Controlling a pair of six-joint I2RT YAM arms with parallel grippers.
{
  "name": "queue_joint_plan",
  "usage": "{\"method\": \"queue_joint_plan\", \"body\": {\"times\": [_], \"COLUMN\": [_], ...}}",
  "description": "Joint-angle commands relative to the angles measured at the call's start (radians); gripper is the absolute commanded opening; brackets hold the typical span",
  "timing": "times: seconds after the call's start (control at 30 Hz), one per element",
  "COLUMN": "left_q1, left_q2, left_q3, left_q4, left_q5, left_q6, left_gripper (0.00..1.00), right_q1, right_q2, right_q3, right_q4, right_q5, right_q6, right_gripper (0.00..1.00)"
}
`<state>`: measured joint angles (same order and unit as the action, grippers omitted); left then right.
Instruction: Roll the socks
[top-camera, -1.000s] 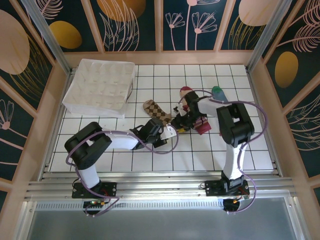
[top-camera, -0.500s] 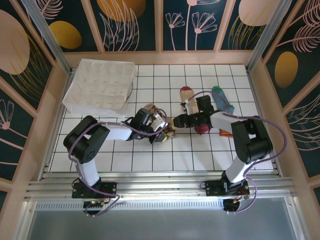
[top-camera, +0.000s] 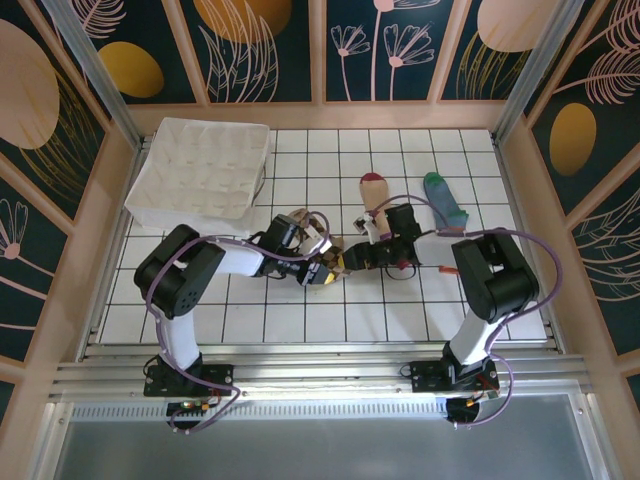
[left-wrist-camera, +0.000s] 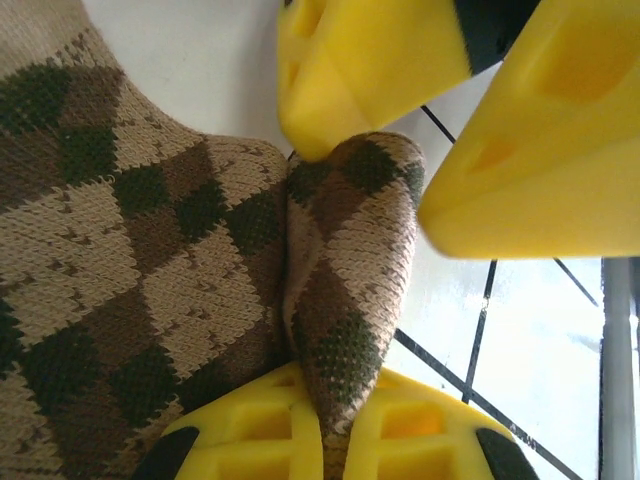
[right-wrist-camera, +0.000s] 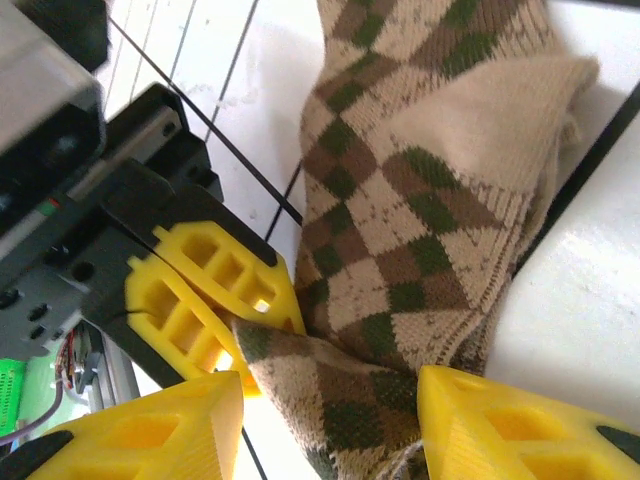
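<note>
Top view, socks: argyle sock (top-camera: 296, 216) mid-table where both grippers meet; beige sock (top-camera: 374, 190) and blue-grey sock (top-camera: 444, 200) lie flat beyond
Left wrist, hold: left gripper (left-wrist-camera: 335, 410) pinched tight on a fold of the argyle sock
Left wrist, risk: shallow bite, a tug may slip the fold free
Right wrist, hold: right gripper (right-wrist-camera: 330, 425) half spread, straddling that fold, not clamping
Right wrist, risk: closing here may strike the left gripper's fingers (right-wrist-camera: 200, 290)

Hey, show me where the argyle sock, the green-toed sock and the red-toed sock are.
argyle sock (left-wrist-camera: 110, 250), left wrist view, on its flat patterned body.
green-toed sock (top-camera: 447, 206), top view, on its blue-grey middle.
red-toed sock (top-camera: 372, 181), top view, on its red toe.
</note>
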<state>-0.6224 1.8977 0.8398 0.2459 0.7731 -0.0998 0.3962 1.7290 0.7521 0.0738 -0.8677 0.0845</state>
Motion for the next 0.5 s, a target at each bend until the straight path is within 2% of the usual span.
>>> {"method": "queue_joint_plan", "body": {"times": [0.0, 0.13, 0.23, 0.37, 0.4, 0.47], "left_q1": [0.014, 0.036, 0.043, 0.045, 0.044, 0.044], "left_q2": [0.046, 0.058, 0.058, 0.046, 0.027, -0.032], "left_q3": [-0.009, -0.009, 0.003, 0.021, 0.020, 0.007], "left_q4": [-0.024, -0.013, -0.022, -0.064, -0.074, -0.096], "left_q5": [0.038, 0.062, 0.062, 0.019, -0.014, -0.105], "left_q6": [-0.033, -0.052, -0.049, -0.015, 0.001, 0.048], "left_gripper": [0.00, 0.00, 0.00, 0.00, 0.03, 0.17], "right_q1": [0.015, 0.027, 0.045, 0.072, 0.076, 0.087], "right_q2": [0.029, 0.047, 0.066, 0.106, 0.124, 0.169], "right_q3": [-0.019, -0.013, 0.012, 0.071, 0.096, 0.163], "right_q4": [0.027, 0.021, -0.018, -0.107, -0.149, -0.255], "right_q5": [-0.041, -0.037, -0.008, 0.108, 0.135, 0.189], "right_q6": [-0.024, -0.028, -0.043, -0.033, -0.028, -0.035], "right_gripper": [0.50, 0.46, 0.34, 0.03, 0.00, 0.00]}}
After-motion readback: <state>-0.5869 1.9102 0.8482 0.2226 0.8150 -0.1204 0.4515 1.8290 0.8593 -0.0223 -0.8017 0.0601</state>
